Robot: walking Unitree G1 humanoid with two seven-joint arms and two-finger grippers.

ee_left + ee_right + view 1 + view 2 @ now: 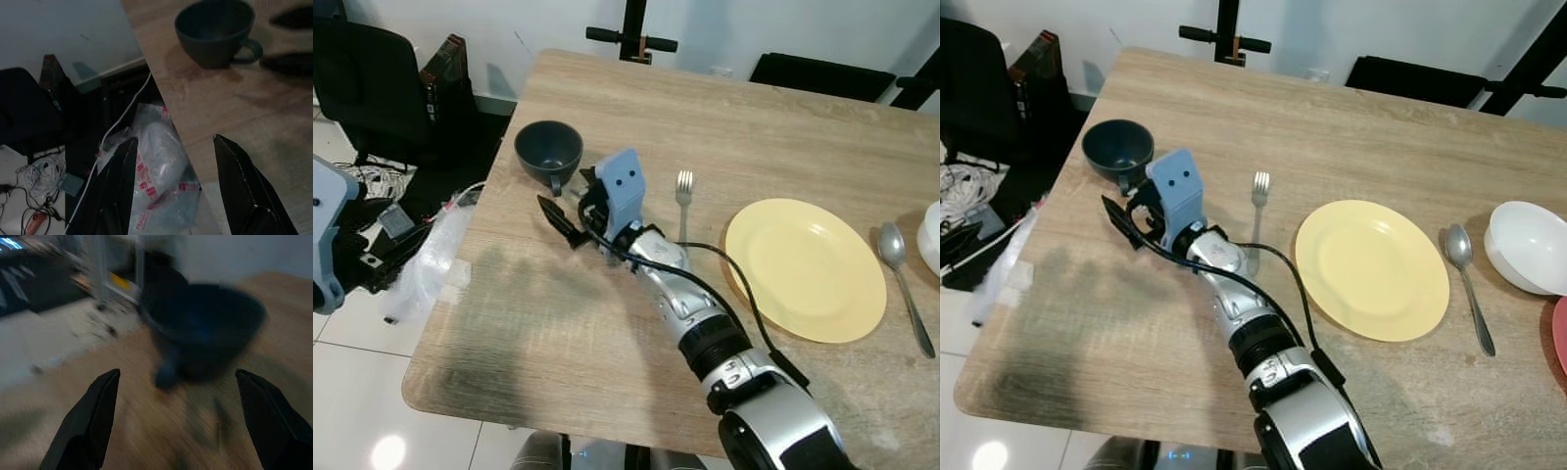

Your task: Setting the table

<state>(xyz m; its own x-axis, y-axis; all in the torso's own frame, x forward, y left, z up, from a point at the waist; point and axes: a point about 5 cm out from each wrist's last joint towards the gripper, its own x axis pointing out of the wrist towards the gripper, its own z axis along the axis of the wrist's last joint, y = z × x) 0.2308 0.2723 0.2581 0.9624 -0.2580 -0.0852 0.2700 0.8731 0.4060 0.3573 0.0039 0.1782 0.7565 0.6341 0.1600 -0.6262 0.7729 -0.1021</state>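
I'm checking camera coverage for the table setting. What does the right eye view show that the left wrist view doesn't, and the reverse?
Right eye view alone: the yellow plate, the fork to its left, the spoon to its right, a white bowl, and the right gripper, jaws open, reaching toward the dark cup.

Left wrist view alone: the left gripper, jaws open, above the table edge, and a white cable on the floor.

Both: the dark cup, the wooden table and a plastic bag beside it.
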